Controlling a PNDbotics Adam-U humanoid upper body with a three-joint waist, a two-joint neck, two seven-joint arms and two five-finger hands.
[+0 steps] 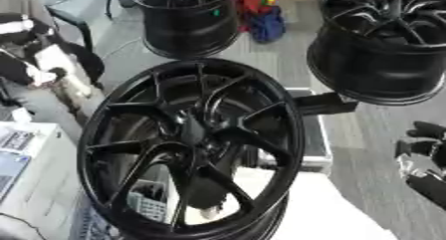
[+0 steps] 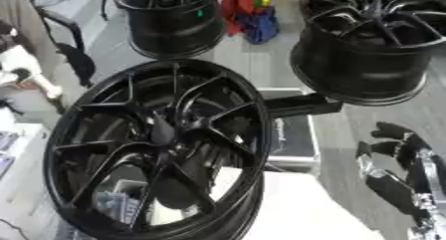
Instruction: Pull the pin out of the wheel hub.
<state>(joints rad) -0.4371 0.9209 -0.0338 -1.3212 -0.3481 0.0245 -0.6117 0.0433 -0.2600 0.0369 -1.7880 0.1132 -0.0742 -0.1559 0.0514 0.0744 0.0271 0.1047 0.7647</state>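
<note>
I am looking down through the two eyes of the head camera, both aiming steeply at the floor and tilted a little askew. The large glossy black spoked wheel rim is sitting very near the lenses, filling the middle of both views. Beyond it, both eyes are taking in the same two black wheel rims standing farther off, one at the top centre and one at the upper right. The right eye is sitting slightly to the right, so everything is falling further left in it, and it is showing more of my black and silver right hand at the right edge.
</note>
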